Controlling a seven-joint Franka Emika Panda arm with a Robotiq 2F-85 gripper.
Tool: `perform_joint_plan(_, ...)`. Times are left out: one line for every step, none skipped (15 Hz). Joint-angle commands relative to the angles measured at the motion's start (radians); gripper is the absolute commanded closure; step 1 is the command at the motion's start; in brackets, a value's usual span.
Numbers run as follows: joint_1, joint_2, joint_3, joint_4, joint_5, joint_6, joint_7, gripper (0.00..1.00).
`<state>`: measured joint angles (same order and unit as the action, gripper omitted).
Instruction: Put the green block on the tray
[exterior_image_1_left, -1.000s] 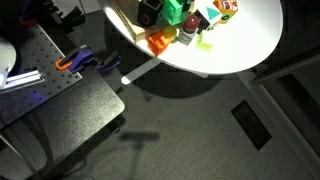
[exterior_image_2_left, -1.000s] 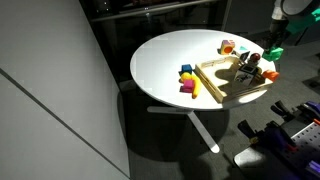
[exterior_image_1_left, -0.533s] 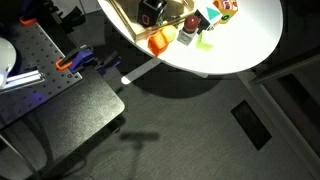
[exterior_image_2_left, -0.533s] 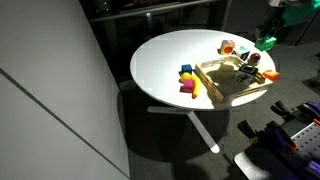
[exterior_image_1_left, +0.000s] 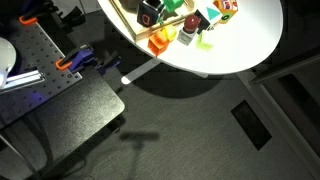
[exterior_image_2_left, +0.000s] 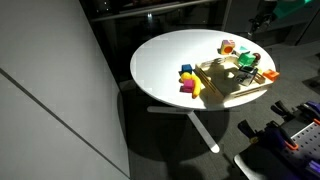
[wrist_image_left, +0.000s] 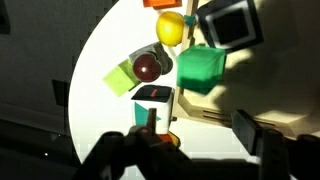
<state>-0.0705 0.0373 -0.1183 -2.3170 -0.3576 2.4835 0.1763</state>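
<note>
The green block (wrist_image_left: 203, 68) sits on the pale wood tray (wrist_image_left: 262, 100) near its edge, free of the gripper. It also shows on the tray (exterior_image_2_left: 228, 90) in an exterior view (exterior_image_2_left: 247, 60). My gripper (wrist_image_left: 197, 128) hangs above it, open and empty, with its two dark fingers at the bottom of the wrist view. In an exterior view the gripper (exterior_image_2_left: 262, 17) is well above the table's far side.
Also on the tray is a black cube (wrist_image_left: 232, 22). Beside the tray on the white round table (exterior_image_2_left: 165, 62) lie a teal-and-white block (wrist_image_left: 152, 100), a lime piece (wrist_image_left: 120, 77), a dark red ball (wrist_image_left: 148, 67), a yellow ball (wrist_image_left: 170, 28) and an orange block (exterior_image_1_left: 160, 40).
The green block was in the gripper beside the tray's edge. Now it rests on the tray, and the gripper is open and has risen away.
</note>
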Motion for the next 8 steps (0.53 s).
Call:
perform_joint_plan(0.0,-0.024,0.009,0.006,-0.02,-0.028,0.024,0.0)
perform_joint_plan(0.0,-0.035,0.011,0.001,-0.01,-0.042,0.011,0.0)
perform_joint_plan(-0.001,-0.05,0.013,-0.007,0.005,-0.058,-0.012,0.0)
perform_joint_plan(-0.001,-0.063,0.015,-0.011,0.016,-0.081,-0.03,0.0)
perform_joint_plan(-0.002,-0.078,0.018,-0.015,0.028,-0.106,-0.051,0.0)
perform_joint_plan(-0.002,-0.101,0.02,-0.023,0.045,-0.146,-0.078,0.0)
perform_joint_plan(-0.003,-0.119,0.022,-0.027,0.052,-0.178,-0.097,0.0)
perform_joint_plan(-0.003,-0.143,0.024,-0.032,0.077,-0.224,-0.137,0.0)
